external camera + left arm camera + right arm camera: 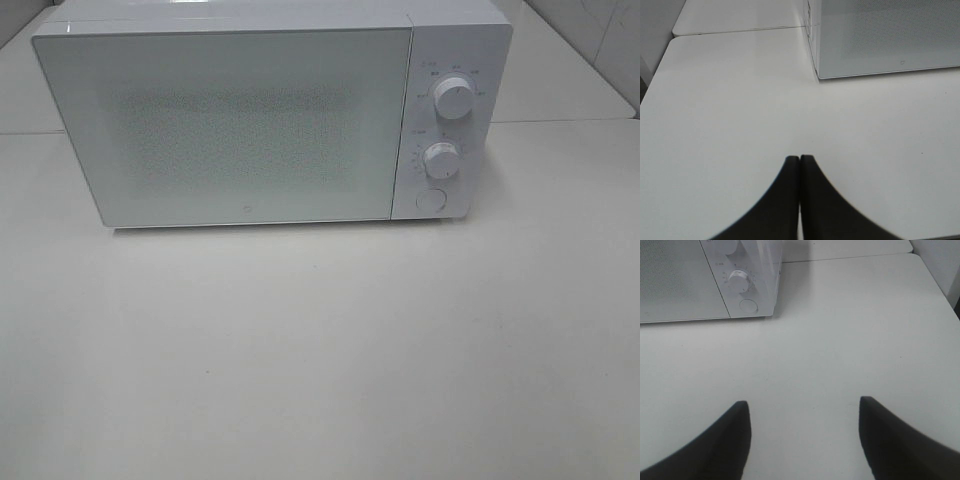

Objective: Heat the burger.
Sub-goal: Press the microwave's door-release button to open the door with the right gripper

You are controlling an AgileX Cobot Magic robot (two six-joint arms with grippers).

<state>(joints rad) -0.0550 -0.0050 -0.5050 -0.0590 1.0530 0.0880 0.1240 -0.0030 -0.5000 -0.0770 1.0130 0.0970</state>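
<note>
Microwave [272, 115] stands on bench [320, 350]; door [200, 190] closed, interior hidden. Left pincer [799, 158] fingertips pressed together, empty. Right pincer [802, 401] wide, empty.

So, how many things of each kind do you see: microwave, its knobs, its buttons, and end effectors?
Microwave: 1
Knobs: 2, upper knob and lower knob
Button: 1
End effectors: 2, left end effector and right end effector
Total: 6

High camera looks steeply down at microwave [272, 112] front and counter [320, 350]. Wrist cameras sit low behind left fingers [782, 205] and right fingers [720, 445], facing microwave beyond them. All share its door [225, 128].
</note>
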